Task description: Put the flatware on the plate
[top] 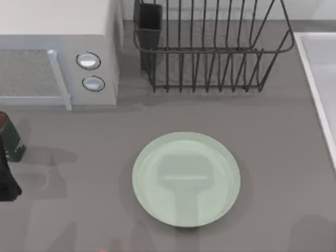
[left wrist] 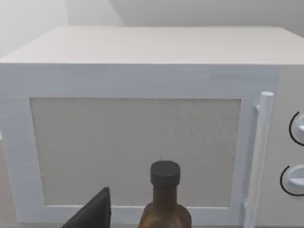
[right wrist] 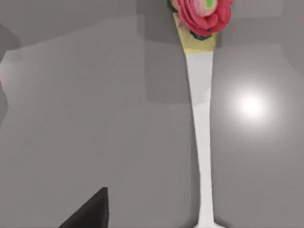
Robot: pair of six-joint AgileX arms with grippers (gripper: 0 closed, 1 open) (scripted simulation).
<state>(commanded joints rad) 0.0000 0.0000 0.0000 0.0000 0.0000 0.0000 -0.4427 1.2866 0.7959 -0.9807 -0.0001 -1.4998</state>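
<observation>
The plate (top: 186,178), round, pale mint-green and glossy, lies on the grey table at the middle of the top view with nothing on it. The flatware (right wrist: 202,118), a white spoon, lies flat on the table in the right wrist view; its thin handle ends in a red-pink rose-shaped knob (right wrist: 203,14), and its bowl is cut off by the picture's edge. A speck of that red (top: 102,250) peeks in at the table's front edge, left of the plate. A dark part of my right gripper (right wrist: 90,211) hangs above the table beside the handle, not touching it. My left arm (top: 6,178) stays at the far left.
A white microwave (top: 58,52) stands at the back left, with a brown bottle (top: 11,140) in front of it near my left gripper (left wrist: 92,213). A black wire dish rack (top: 210,52) stands at the back. A pale sink edge (top: 320,89) runs along the right.
</observation>
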